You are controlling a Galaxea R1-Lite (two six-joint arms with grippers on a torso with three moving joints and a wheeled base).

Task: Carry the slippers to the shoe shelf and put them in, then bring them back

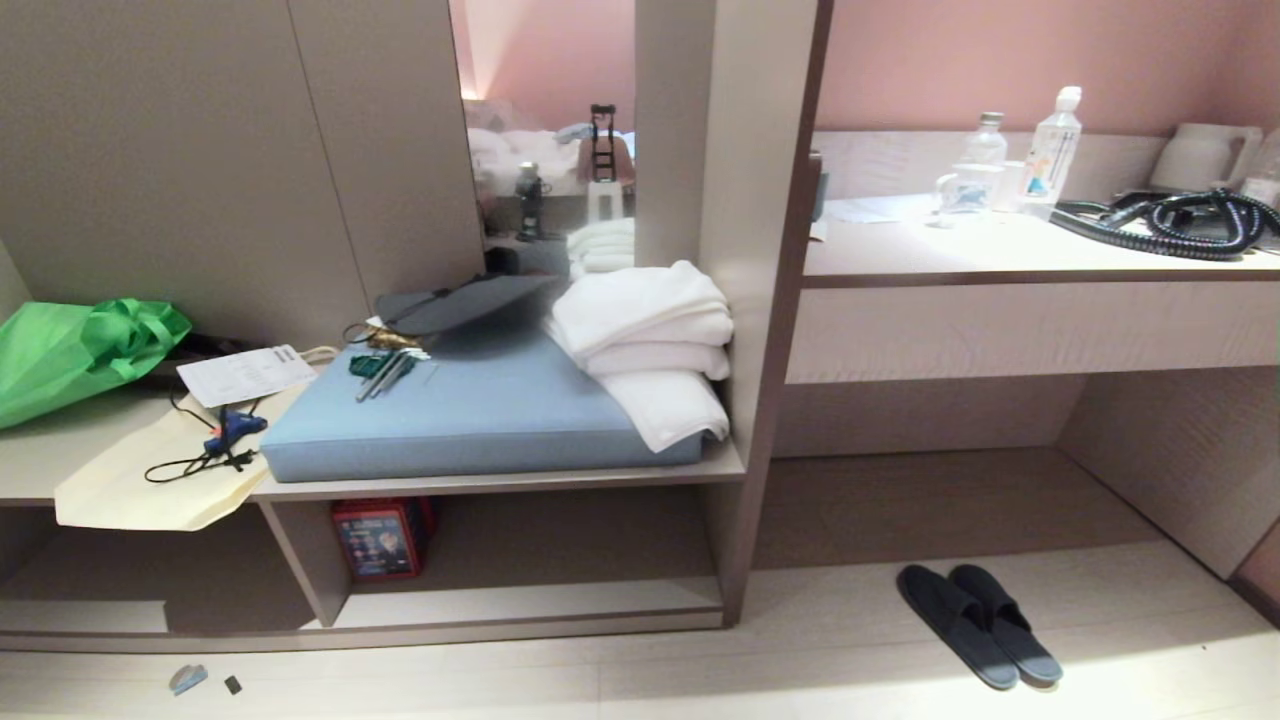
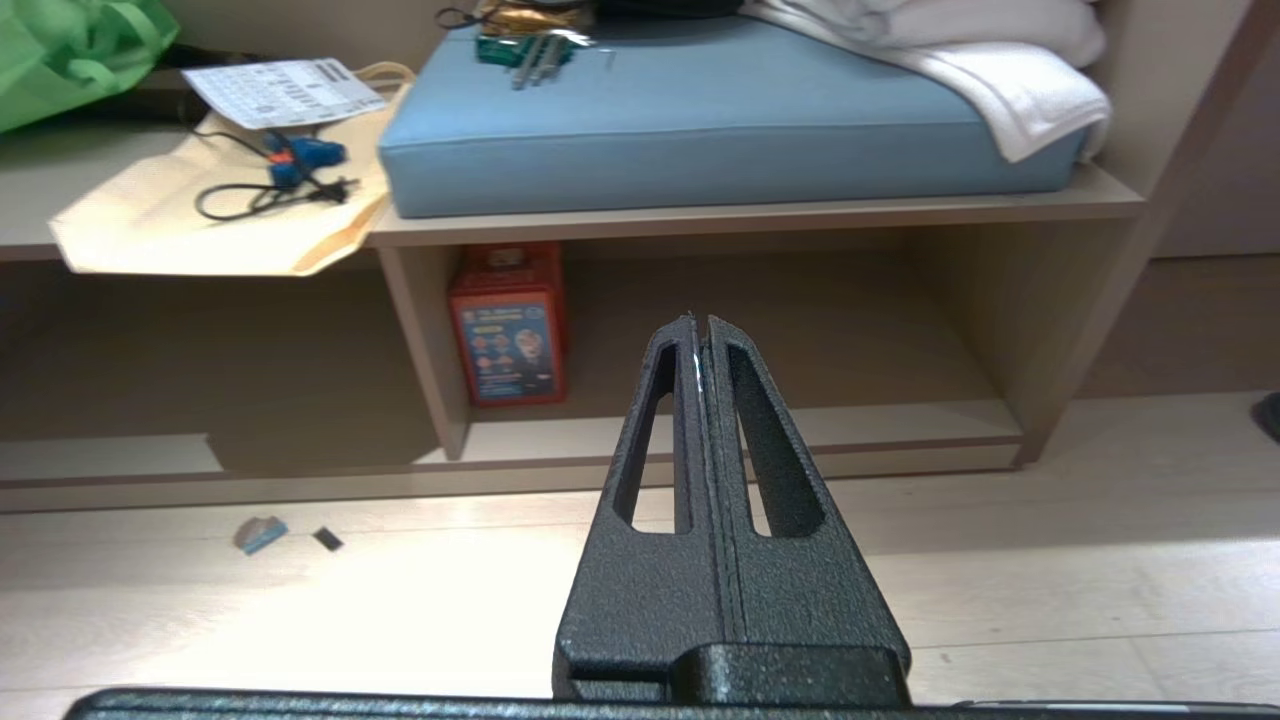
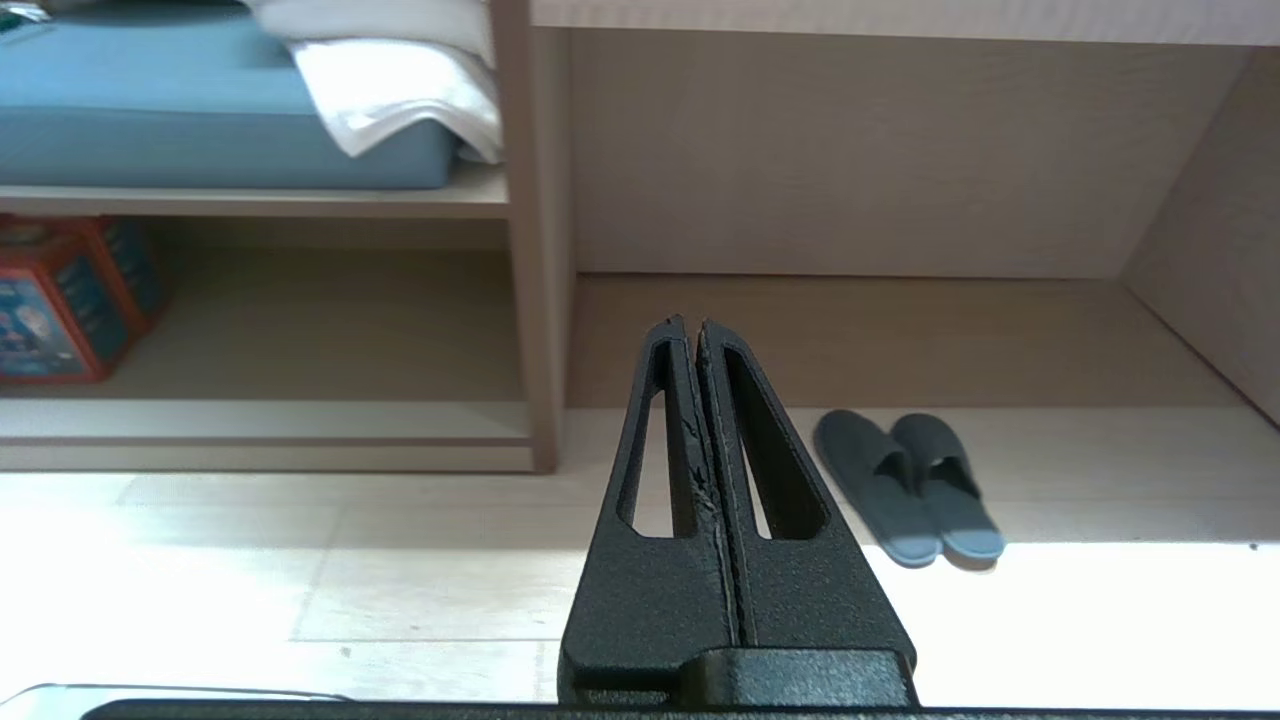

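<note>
Still at my remote station, I saw the slippers [image 1: 980, 623] lying side by side, touching, on the pale wood floor [image 1: 780, 670] in front of the open space under the desk-like counter [image 1: 1030, 262], toes toward the recess. They sat to the right of the shoe shelf [image 1: 540, 600], whose low cubby held only two red boxes [image 1: 383, 537] against its upright divider; the board above carried a blue cushion [image 1: 480, 415] with folded white towels [image 1: 650, 350] on it, and further left a cream tote bag [image 1: 150, 480], a printed sheet [image 1: 245, 373] and a green bag [image 1: 70, 355]. Neither arm appeared in the head view. From the right wrist camera I found the right gripper [image 3: 690, 330] hanging above the floor with its jaws pressed together and nothing between them; the slippers [image 3: 910, 485] lay beside and below the fingertips, apart from them and untouched. Through the left wrist camera the left gripper [image 2: 700, 322] looked the same, jaws closed flat on each other and empty, pointed at the cubby beside the red boxes [image 2: 510, 330], with only the dark tip of one slipper [image 2: 1268, 415] visible at the picture's edge, well apart from the jaws. Two small scraps [image 2: 262, 533] lay on the floor before the shelf.
</note>
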